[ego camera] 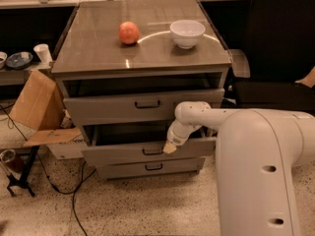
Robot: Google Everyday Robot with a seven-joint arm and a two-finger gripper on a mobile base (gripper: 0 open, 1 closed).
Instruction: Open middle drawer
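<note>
The grey cabinet (98,53) has three drawers. The middle drawer (118,153) has a low grey front and a small black bar handle (152,151). It stands pulled out part way, with a dark gap above its front. My gripper (170,146) is at the drawer's front, just right of the handle and touching or nearly touching it. My white arm (256,151) reaches in from the right. The taller top drawer (108,108) is also slightly out. The lowest drawer (147,168) is slightly out.
An orange-red fruit (128,33) and a white bowl (187,32) sit on the cabinet top. A cardboard box (34,100) leans at the left, with cables (59,186) on the floor. A black chair (280,48) stands at the right.
</note>
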